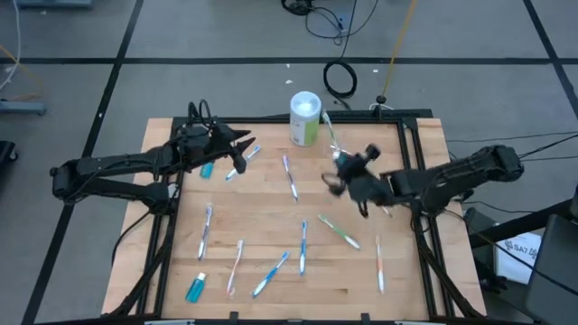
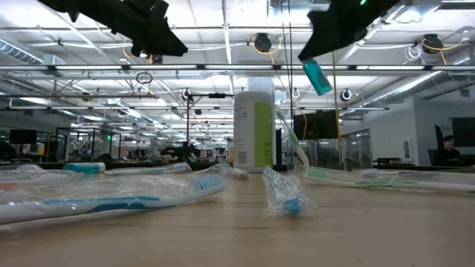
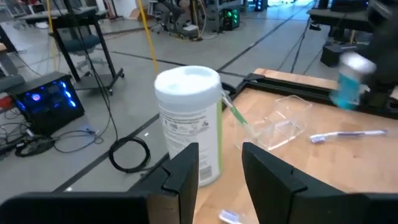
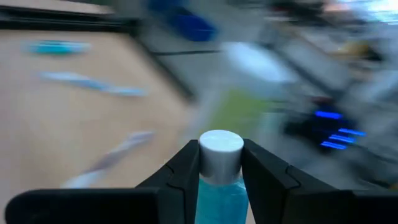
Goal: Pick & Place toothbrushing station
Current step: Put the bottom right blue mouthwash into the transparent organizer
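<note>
My right gripper [image 1: 343,173] is above the table's middle right, shut on a small teal tube with a white cap [image 4: 221,163]; the tube also shows in the low view [image 2: 317,76]. My left gripper [image 1: 242,152] hovers open and empty over the far left part of the table [image 3: 221,168]. A white-lidded canister with a green label [image 1: 305,117] stands at the far edge. A wrapped green toothbrush [image 3: 235,114] leans on the canister. Several wrapped toothbrushes [image 1: 291,176] lie flat on the wood. A clear cup shows beside the canister. My right gripper pinches the tube between its two fingers, on the teal body just below the white cap [image 4: 219,186]. The cap [image 4: 221,148] sits level with the fingertips, and the tube lies along the fingers. The tube is lifted clear of the table and tilted [image 2: 317,76].
A second teal tube [image 1: 207,169] lies under the left gripper and a third [image 1: 196,287] at the near left. More toothbrushes lie along the near half [image 1: 302,246]. A black frame [image 1: 411,117] edges the table. Cables lie on the floor beyond [image 1: 340,79].
</note>
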Available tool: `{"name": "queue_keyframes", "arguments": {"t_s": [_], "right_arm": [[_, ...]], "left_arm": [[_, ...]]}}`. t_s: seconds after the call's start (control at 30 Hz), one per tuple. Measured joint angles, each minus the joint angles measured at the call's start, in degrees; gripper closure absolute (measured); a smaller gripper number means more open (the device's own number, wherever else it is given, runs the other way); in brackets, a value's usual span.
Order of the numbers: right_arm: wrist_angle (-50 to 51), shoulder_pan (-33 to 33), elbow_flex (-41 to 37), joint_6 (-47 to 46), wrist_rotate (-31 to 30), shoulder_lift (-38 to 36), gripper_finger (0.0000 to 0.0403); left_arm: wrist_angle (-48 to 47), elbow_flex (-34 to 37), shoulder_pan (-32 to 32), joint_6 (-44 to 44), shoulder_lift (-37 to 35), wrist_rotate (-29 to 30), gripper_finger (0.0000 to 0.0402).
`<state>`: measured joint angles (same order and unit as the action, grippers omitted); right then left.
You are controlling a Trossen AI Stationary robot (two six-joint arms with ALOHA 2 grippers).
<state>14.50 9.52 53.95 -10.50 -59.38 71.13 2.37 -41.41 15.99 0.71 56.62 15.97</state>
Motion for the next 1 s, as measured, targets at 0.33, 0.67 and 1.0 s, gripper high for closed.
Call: {"name": "queue_keyframes", "arguments": {"t_s": [0.33, 0.67, 1.0], "right_arm": [[-30.75, -14.38, -18.23, 8.93, 1.14, 0.05, 0.0310], [-76.09, -24.18, -39.45, 12.34, 15.77, -0.01, 0.0310], [-76.16, -26.17, -40.71, 9.68, 19.01, 3.06, 0.0310]], "left_arm": [[-4.18, 0.00, -4.32, -3.89, -0.30, 0.00, 0.0273], [-5.18, -0.04, -6.47, -5.65, -0.85, 0.61, 0.0273], [-5.19, -0.04, -6.43, -8.45, -0.83, 0.66, 0.0273]]}}
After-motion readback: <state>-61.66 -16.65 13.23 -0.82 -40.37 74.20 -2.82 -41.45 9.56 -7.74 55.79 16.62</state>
